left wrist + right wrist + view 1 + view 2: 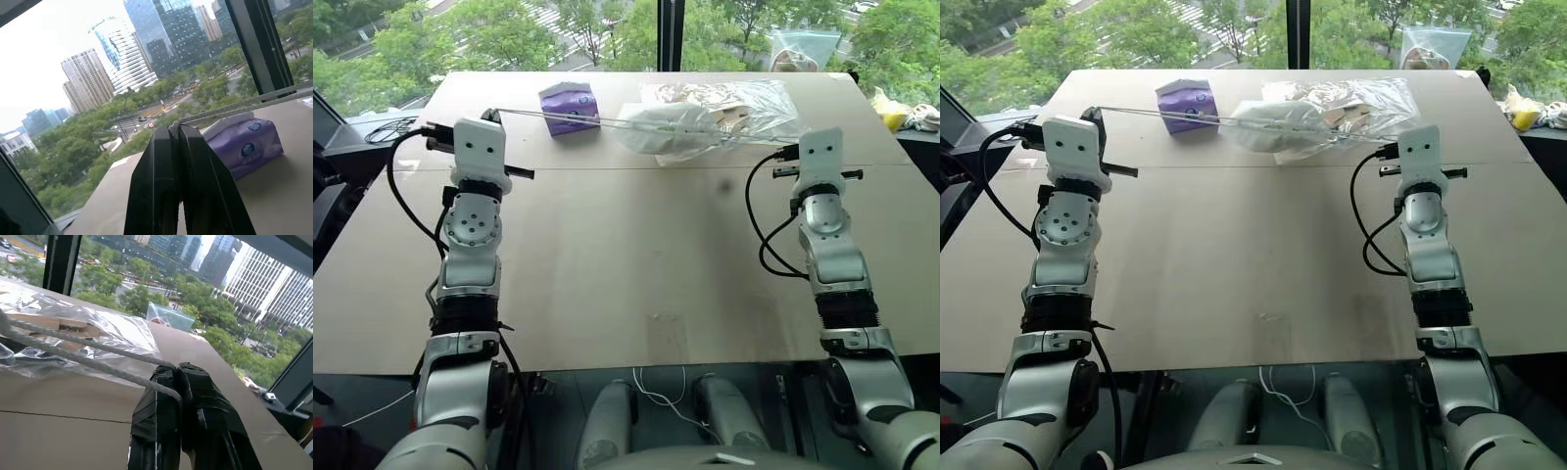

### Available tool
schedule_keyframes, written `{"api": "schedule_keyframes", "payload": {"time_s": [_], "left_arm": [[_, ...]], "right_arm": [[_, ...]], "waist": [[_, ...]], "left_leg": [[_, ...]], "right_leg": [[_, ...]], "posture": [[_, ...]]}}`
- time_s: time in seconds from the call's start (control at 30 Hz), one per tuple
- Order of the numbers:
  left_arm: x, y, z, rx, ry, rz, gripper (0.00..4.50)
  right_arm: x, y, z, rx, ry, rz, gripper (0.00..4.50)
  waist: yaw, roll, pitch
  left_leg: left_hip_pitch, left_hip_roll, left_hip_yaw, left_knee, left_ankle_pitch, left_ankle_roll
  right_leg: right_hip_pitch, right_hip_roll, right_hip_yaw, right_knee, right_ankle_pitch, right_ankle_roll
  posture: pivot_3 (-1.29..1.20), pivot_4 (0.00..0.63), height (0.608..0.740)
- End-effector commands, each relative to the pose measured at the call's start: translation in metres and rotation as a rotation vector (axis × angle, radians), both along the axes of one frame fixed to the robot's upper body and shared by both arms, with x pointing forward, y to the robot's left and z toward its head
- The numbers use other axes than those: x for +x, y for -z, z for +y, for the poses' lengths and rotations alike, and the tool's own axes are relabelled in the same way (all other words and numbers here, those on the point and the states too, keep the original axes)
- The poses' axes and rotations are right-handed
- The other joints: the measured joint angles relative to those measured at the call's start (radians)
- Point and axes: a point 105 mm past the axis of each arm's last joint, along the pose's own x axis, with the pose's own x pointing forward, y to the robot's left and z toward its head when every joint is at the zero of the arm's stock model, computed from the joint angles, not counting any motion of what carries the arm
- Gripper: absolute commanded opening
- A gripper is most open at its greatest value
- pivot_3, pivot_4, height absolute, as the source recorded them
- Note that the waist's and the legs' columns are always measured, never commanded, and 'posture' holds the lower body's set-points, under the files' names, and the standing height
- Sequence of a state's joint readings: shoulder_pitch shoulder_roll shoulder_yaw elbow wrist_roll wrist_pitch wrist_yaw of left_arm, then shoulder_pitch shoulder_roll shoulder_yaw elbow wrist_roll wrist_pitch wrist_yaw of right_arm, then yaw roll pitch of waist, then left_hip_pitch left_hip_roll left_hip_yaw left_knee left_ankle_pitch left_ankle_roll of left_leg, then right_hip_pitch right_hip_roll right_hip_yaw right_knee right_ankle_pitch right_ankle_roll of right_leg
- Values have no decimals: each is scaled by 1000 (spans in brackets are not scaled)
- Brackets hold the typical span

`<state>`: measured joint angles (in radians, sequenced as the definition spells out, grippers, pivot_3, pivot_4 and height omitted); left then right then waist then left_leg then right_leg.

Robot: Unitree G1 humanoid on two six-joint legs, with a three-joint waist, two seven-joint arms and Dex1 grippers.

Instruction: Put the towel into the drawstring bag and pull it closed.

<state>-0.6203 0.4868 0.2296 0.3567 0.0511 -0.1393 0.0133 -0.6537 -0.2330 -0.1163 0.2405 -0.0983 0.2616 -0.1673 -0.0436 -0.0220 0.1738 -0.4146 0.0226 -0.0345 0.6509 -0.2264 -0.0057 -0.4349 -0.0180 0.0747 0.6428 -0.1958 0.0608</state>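
The drawstring bag (pixel 664 130) lies bunched and white at the far middle of the table. Its white cords run taut out to both sides. My left gripper (pixel 177 128) is shut on the left cord (pixel 234 105), raised at the table's far left. My right gripper (pixel 177 367) is shut on the looped right cord (pixel 73 355), raised at the right of the bag. In the left eye view the left gripper (pixel 490 116) and the right gripper (pixel 787 153) stand well apart with the bag between them. The towel is hidden.
A purple tissue pack (pixel 570 108) sits just left of the bag, under the left cord. A clear plastic bag of tan items (pixel 744 103) lies behind the bag. A small zip bag (pixel 803 47) stands at the table's far edge. Windows lie beyond the table (pixel 607 255).
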Motion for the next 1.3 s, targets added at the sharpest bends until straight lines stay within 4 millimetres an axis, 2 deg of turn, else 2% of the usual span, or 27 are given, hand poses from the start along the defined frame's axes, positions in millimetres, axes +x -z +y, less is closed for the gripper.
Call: {"api": "schedule_keyframes", "payload": {"time_s": [0.03, 0.23, 0.33, 0.47, 0.57, 0.63, 0.73, 0.8, 0.87, 0.9, 0.93, 0.97, 1.0, 1.07, 1.1, 1.23, 1.27, 1.3], "left_arm": [[-17, -12, 53, -236, -198, -83, 39], [-26, 20, 87, -483, -351, -42, 39], [-23, 27, 88, -586, -328, -42, 39], [-23, 30, 92, -628, -332, -42, 39], [-26, 37, 100, -678, -370, -46, 39], [-25, 38, 99, -676, -361, -40, 39], [-6, 39, 73, -657, -190, 24, 39], [10, 39, 36, -588, 9, 100, 39], [17, 39, 5, -483, 172, 165, 39], [18, 41, -14, -418, 278, 217, 10], [18, 43, -27, -371, 352, 260, 0], [17, 47, -40, -323, 422, 308, 0], [14, 51, -47, -282, 473, 348, 316], [9, 57, -49, -209, 532, 419, 917], [6, 61, -47, -197, 558, 465, 1364], [-11, 86, -31, -189, 623, 652, 3119], [-18, 91, -27, -186, 643, 690, 3566], [-24, 94, -24, -191, 662, 711, 3566]], "right_arm": [[-4, 3, -31, 163, 116, 7, 0], [-10, 25, -47, 425, 215, 58, 0], [-15, 38, -59, 570, 302, 82, 0], [-23, 56, -71, 749, 419, 103, 0], [-26, 61, -74, 824, 464, 100, 0], [-22, 59, -68, 820, 429, 109, 0], [-4, 45, -39, 706, 206, 141, 0], [4, 36, -10, 564, 10, 183, 0], [4, 31, 14, 420, -167, 218, 0], [-1, 25, 36, 375, -346, 222, 313], [-7, 23, 50, 332, -457, 230, 674], [-13, 24, 57, 277, -528, 251, 912], [-18, 27, 59, 214, -565, 276, 1380], [-27, 37, 53, 71, -602, 330, 2233], [-31, 40, 47, 27, -618, 340, 2705], [-44, 43, 23, -33, -653, 353, 4473], [-50, 46, 17, -52, -682, 371, 4500], [-55, 49, 12, -65, -707, 385, 4500]], "waist": [[-2, 0, 0], [0, 0, 0], [4, 0, 0], [3, 0, 0], [-2, 0, 0], [-4, 0, 0], [-3, 0, 0], [-1, 0, 0], [1, 0, 0], [0, 0, 0], [-1, 0, 0], [-1, 0, 0], [-2, 0, 0], [-6, 0, 0], [-8, 0, 0], [-16, 0, 0], [-19, 0, 0], [-20, 0, 0]], "left_leg": [[0, 0, 0, 0, 0, 0], [0, 0, 0, 0, 0, 0], [0, 0, -1, 0, 0, 0], [-1, 0, -1, 0, 0, 0], [0, 0, -1, 0, 0, 0], [0, 0, -1, 0, 0, 0], [0, 0, -1, 0, 0, 0], [-1, 0, 0, 0, 0, 0], [-1, 0, 0, 0, 0, 0], [-1, -1, 0, 0, 0, 0], [-1, -1, -1, -1, 0, 0], [0, 0, -1, -1, 0, 0], [0, 0, -1, -2, 0, 0], [0, 0, -1, -2, 0, 0], [0, 0, -1, -2, 0, 0], [0, 0, -1, -2, 0, 0], [0, 0, -1, -2, 0, 0], [1, 0, 0, -2, 0, 0]], "right_leg": [[0, 0, 0, 0, 0, 0], [0, 0, 0, 0, 0, 0], [0, 0, 0, 0, 0, 0], [0, 0, -1, 0, 0, 0], [0, 0, -1, 0, 0, 0], [0, 0, -1, 0, 0, 0], [0, 0, -1, 0, 0, 0], [0, 0, -1, 0, 0, 0], [0, 0, -1, -1, 0, 0], [0, 0, -1, -1, 0, 0], [0, 0, -1, -1, 0, 0], [0, 0, -1, -1, 0, 0], [0, 0, -1, -1, 0, 0], [0, 1, -1, -1, 0, 0], [0, 1, -1, -1, 0, 0], [0, 1, -1, -1, -1, 0], [0, 1, -1, -1, -2, 2], [0, 1, 0, -1, -2, 3]], "posture": [[0, 150, 740], [0, 150, 740], [0, 150, 740], [0, 150, 740], [0, 150, 740], [0, 150, 740], [0, 150, 740], [0, 150, 740], [0, 150, 740], [0, 150, 740], [0, 150, 740], [0, 150, 740], [0, 150, 740], [0, 150, 740], [0, 150, 740], [0, 150, 740], [0, 150, 740], [0, 150, 740]]}}
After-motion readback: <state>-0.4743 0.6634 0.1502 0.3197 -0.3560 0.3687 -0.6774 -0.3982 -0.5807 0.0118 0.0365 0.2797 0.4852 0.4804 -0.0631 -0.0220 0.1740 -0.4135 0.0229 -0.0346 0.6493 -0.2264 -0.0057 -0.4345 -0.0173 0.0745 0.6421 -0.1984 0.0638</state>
